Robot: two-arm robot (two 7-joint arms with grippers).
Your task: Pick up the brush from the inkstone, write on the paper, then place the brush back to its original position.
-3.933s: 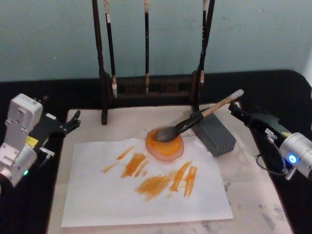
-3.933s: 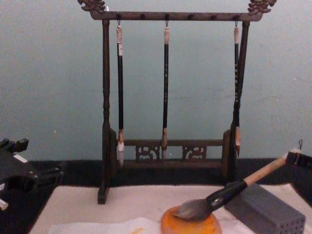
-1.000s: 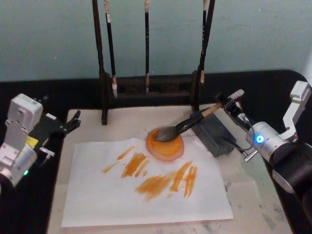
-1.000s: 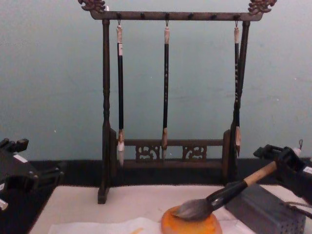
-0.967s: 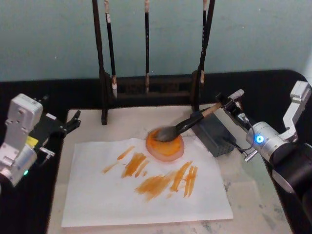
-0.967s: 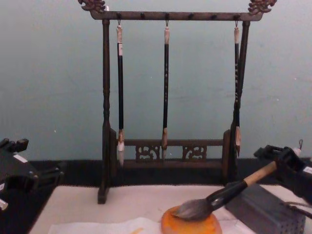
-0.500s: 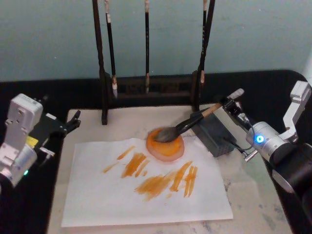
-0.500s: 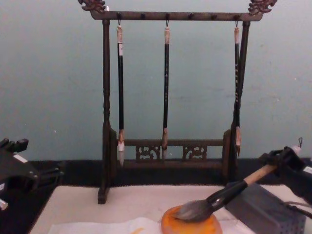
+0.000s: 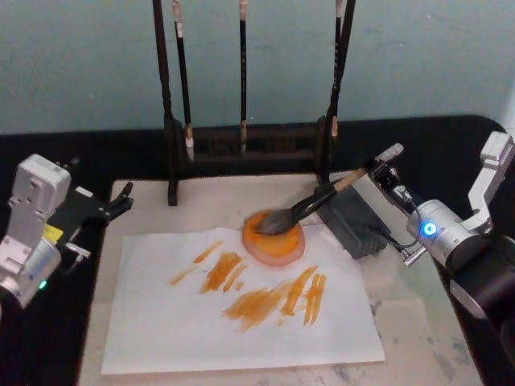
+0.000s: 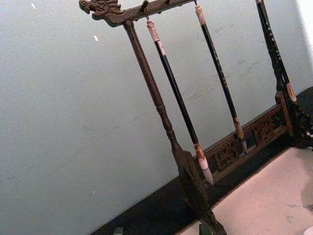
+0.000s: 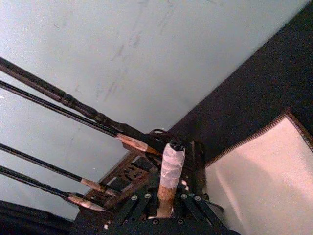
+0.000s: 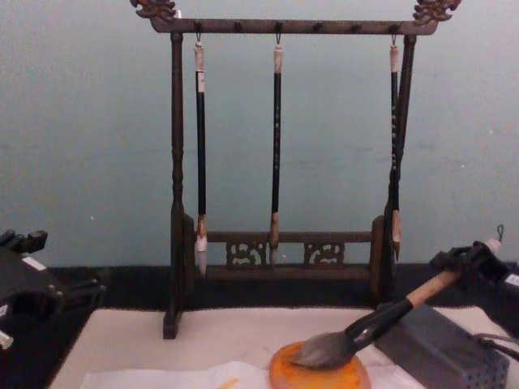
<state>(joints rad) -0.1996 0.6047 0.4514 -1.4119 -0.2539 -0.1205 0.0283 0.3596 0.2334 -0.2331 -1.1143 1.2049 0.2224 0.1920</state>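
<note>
Calligraphy desk, wooden brush rack (image 12: 284, 162), felt mat (image 9: 418, 322), teal wall (image 12: 89, 146)

Head camera looked steeply down on table (image 9: 418, 322). Chest camera sat low, faced forward. Both shared rack (image 9: 241, 145), as did the wrist cameras.

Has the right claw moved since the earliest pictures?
Yes. The right claw has moved inward from the table's right edge toward the grey block and now sits at the brush handle's end.
</note>
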